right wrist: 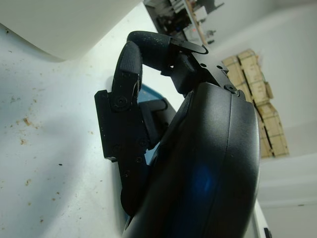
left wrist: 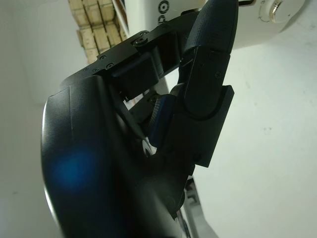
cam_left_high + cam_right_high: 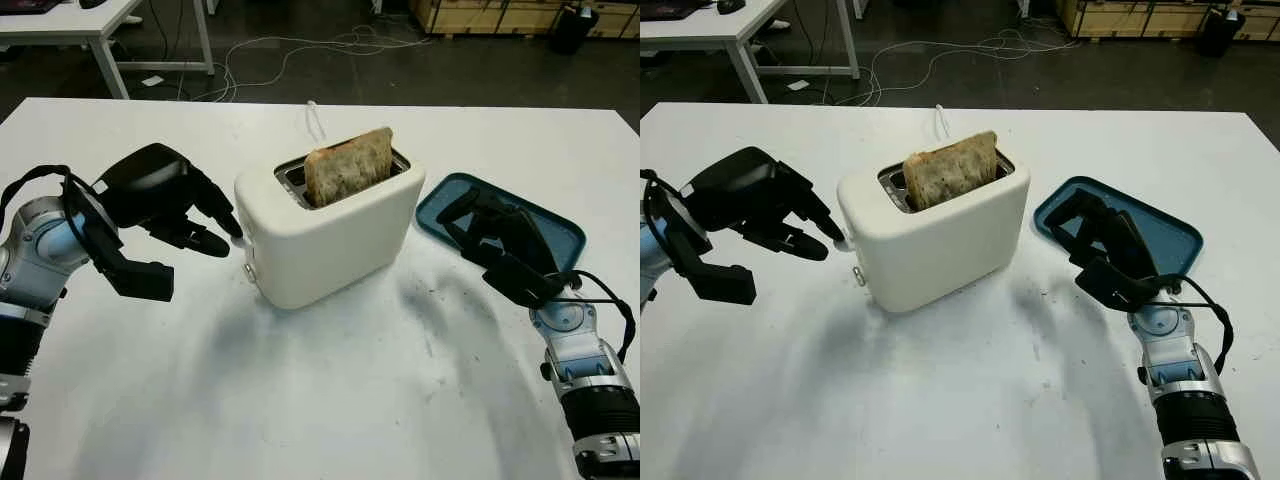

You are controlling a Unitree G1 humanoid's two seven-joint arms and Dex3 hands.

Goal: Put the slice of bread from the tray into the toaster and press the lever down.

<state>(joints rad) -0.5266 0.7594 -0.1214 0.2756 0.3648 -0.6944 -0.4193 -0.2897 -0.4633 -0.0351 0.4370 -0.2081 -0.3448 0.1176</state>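
White bench (image 3: 330, 400) carries a cream toaster (image 3: 330, 240) at its middle, with the bread (image 3: 348, 165) standing upright in the slot, its top half above the rim. Right of the toaster lies a blue tray (image 3: 555, 235) with nothing on its bare floor.

From the head views, the left hand (image 3: 185, 215) is just left of the toaster's end, its fingers (image 3: 222, 215) curled and holding nothing, the tips reaching the lever (image 3: 843, 243) on that end face; whether they press on it I cannot tell. The left wrist view shows more clearly a round knob (image 2: 277, 9) on the toaster's end, beside a fingertip.

The right hand (image 3: 1100, 245) hovers at the tray's near-left edge, fingers curled and holding nothing. Its wrist view shows crumbs (image 1: 25, 121) scattered on the bench and the toaster's cream wall close by.
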